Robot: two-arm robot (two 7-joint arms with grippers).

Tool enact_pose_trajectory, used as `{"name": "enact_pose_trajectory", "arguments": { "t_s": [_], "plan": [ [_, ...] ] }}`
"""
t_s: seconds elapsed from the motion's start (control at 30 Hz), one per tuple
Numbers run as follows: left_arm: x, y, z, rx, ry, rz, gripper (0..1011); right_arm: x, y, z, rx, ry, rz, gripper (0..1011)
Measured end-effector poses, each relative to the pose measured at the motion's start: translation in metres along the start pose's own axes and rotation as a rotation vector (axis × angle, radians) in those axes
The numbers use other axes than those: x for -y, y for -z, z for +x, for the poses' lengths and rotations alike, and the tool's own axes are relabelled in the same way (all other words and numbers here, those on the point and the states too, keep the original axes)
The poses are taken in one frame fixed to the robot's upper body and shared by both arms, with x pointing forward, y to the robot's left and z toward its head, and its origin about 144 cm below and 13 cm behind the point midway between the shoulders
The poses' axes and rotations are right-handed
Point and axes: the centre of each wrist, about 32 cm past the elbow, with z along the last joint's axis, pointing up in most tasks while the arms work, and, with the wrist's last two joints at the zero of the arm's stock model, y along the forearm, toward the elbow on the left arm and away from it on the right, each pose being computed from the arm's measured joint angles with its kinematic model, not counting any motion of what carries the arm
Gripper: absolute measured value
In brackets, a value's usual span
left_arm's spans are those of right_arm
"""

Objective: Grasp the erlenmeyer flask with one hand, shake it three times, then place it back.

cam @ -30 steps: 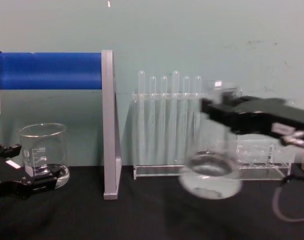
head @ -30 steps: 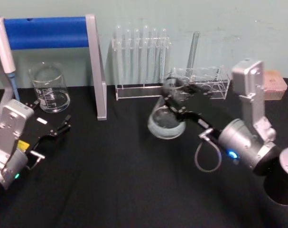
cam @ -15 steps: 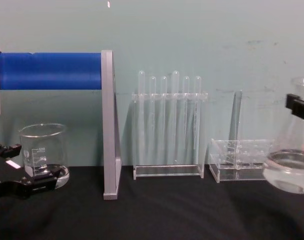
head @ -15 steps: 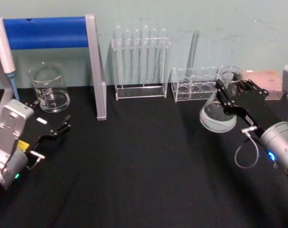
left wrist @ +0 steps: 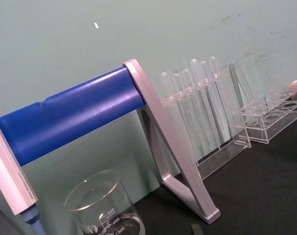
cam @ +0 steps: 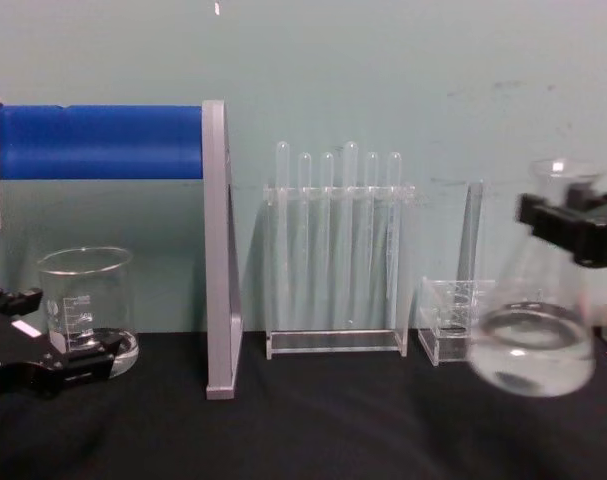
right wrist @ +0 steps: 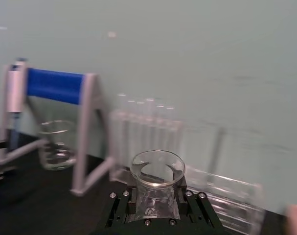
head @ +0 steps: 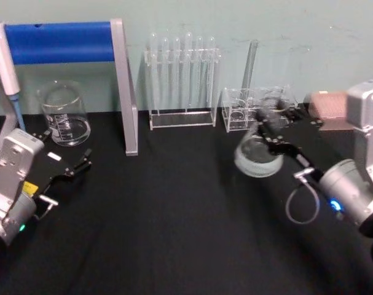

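The erlenmeyer flask (head: 256,158), clear glass with a little clear liquid in its wide base, hangs in the air above the black table, right of centre, and shows motion blur. My right gripper (head: 271,125) is shut on its neck, just below the rim. In the chest view the flask (cam: 532,345) is at the right edge, with the black right gripper (cam: 571,226) clamped across its neck. In the right wrist view the flask's rim (right wrist: 157,169) rises between the jaws of the right gripper (right wrist: 157,203). My left gripper (head: 68,174) rests open at the table's left.
A glass beaker (head: 64,115) stands back left under a blue bar on a grey stand (head: 125,92). A rack of test tubes (head: 181,80) and a low clear rack (head: 251,109) line the back wall. A pink box (head: 329,104) lies at the far right.
The right gripper swung the flask from centre to the far right, and it has now come partway back to the left. The left arm has not moved.
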Motion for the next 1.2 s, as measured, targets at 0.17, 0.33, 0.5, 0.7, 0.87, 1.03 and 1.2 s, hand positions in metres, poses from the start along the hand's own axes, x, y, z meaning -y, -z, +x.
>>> {"name": "enact_pose_trajectory", "arguments": {
  "t_s": [0.17, 0.33, 0.5, 0.7, 0.87, 1.03, 1.2],
  "plan": [
    [0.0, 0.0, 0.0, 0.0, 0.0, 0.0, 1001, -0.012, 0.001, -0.011, -0.009, -0.125, 0.001, 449],
    [0.0, 0.0, 0.0, 0.0, 0.0, 0.0, 1001, -0.025, 0.0, -0.025, -0.023, -0.272, 0.004, 448],
    [0.0, 0.0, 0.0, 0.0, 0.0, 0.0, 1001, -0.032, 0.0, -0.033, -0.03, -0.362, 0.001, 448],
    [0.0, 0.0, 0.0, 0.0, 0.0, 0.0, 1001, -0.038, 0.0, -0.043, -0.039, -0.442, -0.001, 448],
    [0.0, 0.0, 0.0, 0.0, 0.0, 0.0, 1001, -0.039, 0.0, -0.043, -0.041, -0.422, 0.003, 448],
    [0.0, 0.0, 0.0, 0.0, 0.0, 0.0, 1001, -0.033, 0.0, -0.034, -0.04, -0.335, 0.012, 448],
    [0.0, 0.0, 0.0, 0.0, 0.0, 0.0, 1001, -0.024, -0.001, -0.02, -0.032, -0.214, 0.017, 448]
  ]
}}
